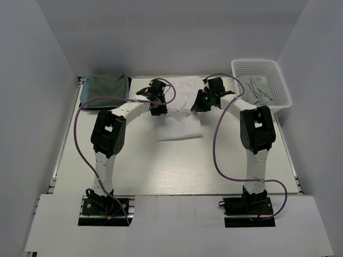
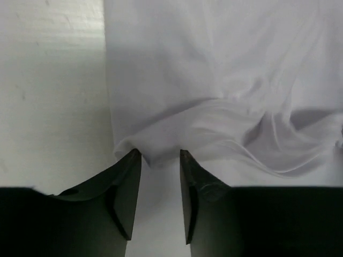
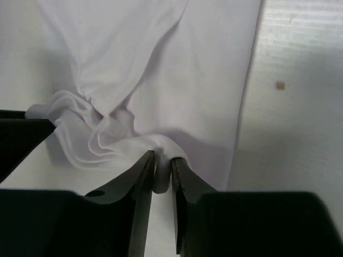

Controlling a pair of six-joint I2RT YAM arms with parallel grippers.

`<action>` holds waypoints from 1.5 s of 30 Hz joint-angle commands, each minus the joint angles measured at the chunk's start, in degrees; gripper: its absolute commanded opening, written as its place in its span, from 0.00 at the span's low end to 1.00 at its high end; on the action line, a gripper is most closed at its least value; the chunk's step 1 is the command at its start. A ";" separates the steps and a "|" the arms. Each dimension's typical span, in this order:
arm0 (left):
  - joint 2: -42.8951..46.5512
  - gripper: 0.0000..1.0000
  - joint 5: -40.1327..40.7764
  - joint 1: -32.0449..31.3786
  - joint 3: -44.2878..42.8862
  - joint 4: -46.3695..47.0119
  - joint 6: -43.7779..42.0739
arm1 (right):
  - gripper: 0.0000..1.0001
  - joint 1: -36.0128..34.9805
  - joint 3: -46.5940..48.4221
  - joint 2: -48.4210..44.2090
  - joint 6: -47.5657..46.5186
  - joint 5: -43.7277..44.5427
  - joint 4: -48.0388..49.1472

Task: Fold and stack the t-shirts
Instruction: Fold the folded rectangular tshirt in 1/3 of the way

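From above I see a white desk (image 1: 177, 166) with my two arms reaching toward its far edge. The white t-shirt (image 1: 179, 128) lies at the middle of the desk near that far edge, rumpled at the top, with a flatter rectangle of cloth toward me. The left gripper (image 1: 158, 109) sits at the shirt's left side. In its wrist camera its two dark fingers (image 2: 126, 187) stand apart, with a folded edge of the white cloth at the tips and not clamped. The right gripper (image 1: 196, 105) sits at the shirt's right side. In its wrist camera its fingers (image 3: 136, 187) are nearly together, with a small fold of white cloth pinched between them and bunched wrinkles just to the left. A folded teal-green t-shirt (image 1: 107, 85) rests in the far left corner of the desk. A white lattice basket (image 1: 256, 61) stands in the far right corner, with grey t-shirts (image 1: 263, 90) inside it.
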State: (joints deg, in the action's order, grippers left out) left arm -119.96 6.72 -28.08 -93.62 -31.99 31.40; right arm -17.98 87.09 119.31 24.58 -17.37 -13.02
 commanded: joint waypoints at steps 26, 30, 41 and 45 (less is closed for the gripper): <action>22.58 0.99 -15.42 2.59 30.07 7.82 -0.28 | 0.90 2.33 -35.49 -26.41 3.81 -4.34 11.34; 21.35 0.99 -16.04 1.97 30.78 8.96 0.24 | 0.90 2.95 -35.50 -23.95 5.92 -6.36 12.14; 16.17 0.83 -15.51 1.44 31.31 9.49 0.86 | 0.67 4.18 -34.44 -16.83 9.43 -8.83 16.71; 13.44 0.66 -16.13 1.44 30.53 10.37 0.86 | 0.48 4.62 -34.79 -15.51 10.31 -9.52 17.76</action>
State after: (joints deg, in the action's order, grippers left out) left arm -103.61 -8.40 -26.35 -62.89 -21.80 32.25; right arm -13.85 51.62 102.50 33.91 -26.00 3.18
